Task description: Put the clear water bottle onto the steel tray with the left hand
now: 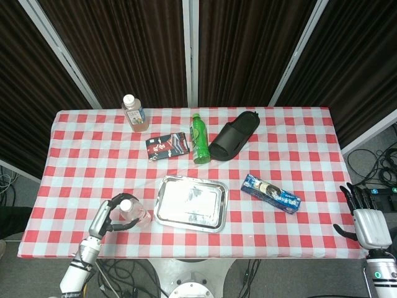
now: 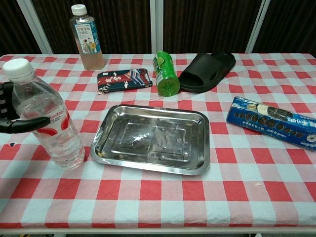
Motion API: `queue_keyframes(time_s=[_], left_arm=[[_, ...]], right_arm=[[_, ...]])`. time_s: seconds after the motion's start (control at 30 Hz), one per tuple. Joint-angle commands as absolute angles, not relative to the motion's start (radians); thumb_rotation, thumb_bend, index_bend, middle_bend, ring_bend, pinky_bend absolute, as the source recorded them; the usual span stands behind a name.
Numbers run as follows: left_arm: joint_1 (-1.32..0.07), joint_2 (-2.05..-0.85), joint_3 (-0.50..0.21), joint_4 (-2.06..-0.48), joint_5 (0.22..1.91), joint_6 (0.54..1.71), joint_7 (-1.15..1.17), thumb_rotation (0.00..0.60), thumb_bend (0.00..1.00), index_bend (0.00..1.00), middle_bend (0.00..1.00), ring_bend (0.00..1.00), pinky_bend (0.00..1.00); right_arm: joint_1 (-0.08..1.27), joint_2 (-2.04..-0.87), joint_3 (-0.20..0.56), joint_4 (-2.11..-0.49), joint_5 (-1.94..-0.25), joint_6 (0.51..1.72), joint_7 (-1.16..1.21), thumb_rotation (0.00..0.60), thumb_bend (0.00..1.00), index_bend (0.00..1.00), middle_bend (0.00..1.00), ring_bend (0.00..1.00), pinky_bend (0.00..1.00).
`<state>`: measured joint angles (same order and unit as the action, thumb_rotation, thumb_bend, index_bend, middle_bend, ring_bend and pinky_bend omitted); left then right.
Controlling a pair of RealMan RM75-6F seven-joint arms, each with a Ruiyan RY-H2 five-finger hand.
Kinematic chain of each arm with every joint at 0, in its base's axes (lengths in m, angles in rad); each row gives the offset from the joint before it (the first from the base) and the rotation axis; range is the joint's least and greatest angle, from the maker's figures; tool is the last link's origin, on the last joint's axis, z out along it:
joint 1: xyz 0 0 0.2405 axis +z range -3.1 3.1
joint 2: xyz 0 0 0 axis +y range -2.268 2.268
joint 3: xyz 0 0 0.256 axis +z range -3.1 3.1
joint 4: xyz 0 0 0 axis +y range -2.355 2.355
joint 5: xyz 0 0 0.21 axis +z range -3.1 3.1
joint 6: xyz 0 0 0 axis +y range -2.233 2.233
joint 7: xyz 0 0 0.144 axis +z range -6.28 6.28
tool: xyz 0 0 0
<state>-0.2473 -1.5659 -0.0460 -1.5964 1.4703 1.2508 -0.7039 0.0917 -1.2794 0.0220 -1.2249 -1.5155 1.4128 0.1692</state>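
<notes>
Left hand (image 2: 10,111) cut by chest-view edge; gripping clear water bottle (image 2: 44,118).

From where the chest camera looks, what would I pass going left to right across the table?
Left hand → clear water bottle → tea bottle → snack packet → steel tray → black slipper → blue cookie pack.
</notes>
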Motion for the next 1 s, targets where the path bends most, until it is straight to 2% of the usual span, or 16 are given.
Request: queue_keyframes(time_s=[0.03, 0.3, 0.5, 0.77, 0.87, 1.0], left_arm=[[-0.251, -1.563, -0.058, -1.606, 1.464, 1.256, -0.698, 0.6, 0.28, 0.48, 0.52, 0.37, 0.36], [-0.28, -1.501, -0.149, -1.654, 1.443, 1.284, -0.666, 0.6, 0.29, 0.49, 0.53, 0.38, 0.37], [-0.369, -1.452, -0.284, -1.678, 1.346, 1.214, -0.595, 0.6, 0.29, 0.49, 0.54, 0.39, 0.38], [-0.454, -1.405, -0.392, -1.719, 1.216, 1.133, -0.508, 0.6, 0.29, 0.49, 0.54, 0.39, 0.38], [-0.457, -1.392, -0.397, -1.743, 1.183, 1.128, -0.485, 0.6, 0.3, 0.49, 0.54, 0.39, 0.39], [-0.385, -1.368, -0.319, -1.746, 1.162, 1.135, -0.524, 0.6, 0.3, 0.49, 0.55, 0.4, 0.39]], right_arm=[[0.092, -1.279, 0.021, -1.224, -1.518, 1.415, 0.172, 0.6, 0.09, 0.0, 0.0, 0.0, 0.0], [0.088, -1.278, 0.021, -1.219, -1.531, 1.436, 0.188, 0.6, 0.09, 0.0, 0.0, 0.0, 0.0], [0.087, -1.273, 0.02, -1.223, -1.535, 1.442, 0.188, 0.6, 0.09, 0.0, 0.0, 0.0, 0.0], [0.088, -1.269, 0.018, -1.234, -1.536, 1.436, 0.18, 0.6, 0.09, 0.0, 0.0, 0.0, 0.0], [0.088, -1.269, 0.018, -1.235, -1.535, 1.435, 0.179, 0.6, 0.09, 0.0, 0.0, 0.0, 0.0], [0.089, -1.272, 0.014, -1.229, -1.534, 1.427, 0.181, 0.6, 0.09, 0.0, 0.0, 0.0, 0.0]])
